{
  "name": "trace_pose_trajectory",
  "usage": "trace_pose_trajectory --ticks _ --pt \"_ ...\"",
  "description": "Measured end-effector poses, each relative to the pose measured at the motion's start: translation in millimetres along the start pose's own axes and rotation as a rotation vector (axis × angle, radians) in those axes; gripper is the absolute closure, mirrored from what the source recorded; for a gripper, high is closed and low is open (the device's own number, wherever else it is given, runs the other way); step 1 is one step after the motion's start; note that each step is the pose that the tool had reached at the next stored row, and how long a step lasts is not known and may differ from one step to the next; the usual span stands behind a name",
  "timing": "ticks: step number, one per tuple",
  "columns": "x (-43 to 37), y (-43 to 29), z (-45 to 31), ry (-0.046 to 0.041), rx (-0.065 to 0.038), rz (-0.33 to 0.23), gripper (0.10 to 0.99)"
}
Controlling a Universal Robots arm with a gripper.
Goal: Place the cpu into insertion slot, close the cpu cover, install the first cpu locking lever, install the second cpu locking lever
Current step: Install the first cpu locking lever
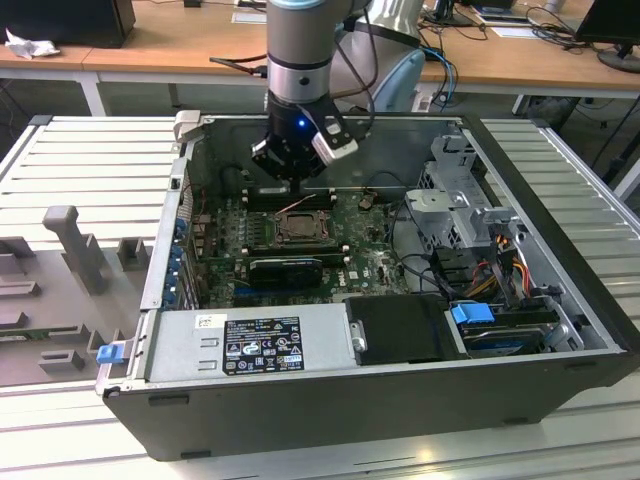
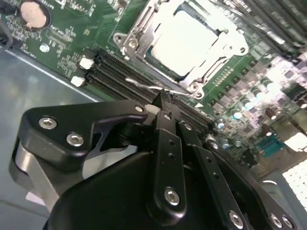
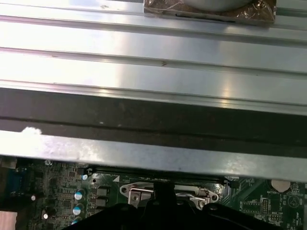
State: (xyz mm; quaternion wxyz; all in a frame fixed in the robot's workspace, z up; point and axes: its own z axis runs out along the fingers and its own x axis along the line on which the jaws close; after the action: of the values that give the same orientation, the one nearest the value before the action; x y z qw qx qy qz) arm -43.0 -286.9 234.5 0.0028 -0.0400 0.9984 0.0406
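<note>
Grooved aluminium table [image 1: 80,160] carries an open desktop computer case [image 1: 330,400], with wooden desks [image 1: 180,40] behind it. Nearest in the exterior view is the grey power supply [image 1: 250,345] along the case's front edge, with a black box [image 1: 400,328] beside it and a blue-tabbed drive bay [image 1: 480,320] toward the exterior view's right. Beyond these lies the green motherboard [image 1: 300,255] with a black heatsink block [image 1: 285,268] on it, and just past that block sits the insertion slot [image 1: 298,228].

In the second wrist view the cpu [image 2: 184,40] lies flat in the socket, its pale face glaring under the light, and the cpu cover [image 2: 139,38] frames it, down around the chip. A thin wire locking lever [image 2: 153,87] runs along the socket's edge next to the black memory slots [image 2: 115,72], right at the gripper's tip.

Farther back, the gripper [image 1: 290,178] hangs from the arm above the motherboard at the socket's far side. In the second wrist view the gripper [image 2: 165,99] has its jaws drawn narrow, nearly together, at the lever wire; whether they actually pinch it I cannot tell. In the first wrist view the socket's metal frame [image 3: 168,191] shows just beyond the dark gripper body, under the case wall [image 3: 153,124].
</note>
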Motion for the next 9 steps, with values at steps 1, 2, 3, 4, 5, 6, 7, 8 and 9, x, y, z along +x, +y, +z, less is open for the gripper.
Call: trace_pose_trajectory --ticks 1,2,3,4,5,6,7,8,9 --pt "-0.4 -0.1 1.4 -0.0003 -0.002 0.0 0.98" --pt "-0.9 -0.3 3.3 0.0 -0.001 0.0 0.98" --pt "-2.2 -0.2 6.5 0.0 -0.001 0.0 0.98" --pt "-3.7 0.1 7.7 0.0001 -0.001 0.0 0.98" --pt "-5.1 0.3 8.1 0.0 -0.001 0.0 0.98" --pt "-8.6 0.6 8.6 0.0 -0.001 0.0 0.98" --pt "-10.9 1.0 8.9 0.0 -0.001 0.0 0.98" --pt "-13.5 1.2 9.4 0.0 -0.001 0.0 0.98" --pt "-16.5 1.0 10.2 -0.0002 -0.002 0.0 0.98"
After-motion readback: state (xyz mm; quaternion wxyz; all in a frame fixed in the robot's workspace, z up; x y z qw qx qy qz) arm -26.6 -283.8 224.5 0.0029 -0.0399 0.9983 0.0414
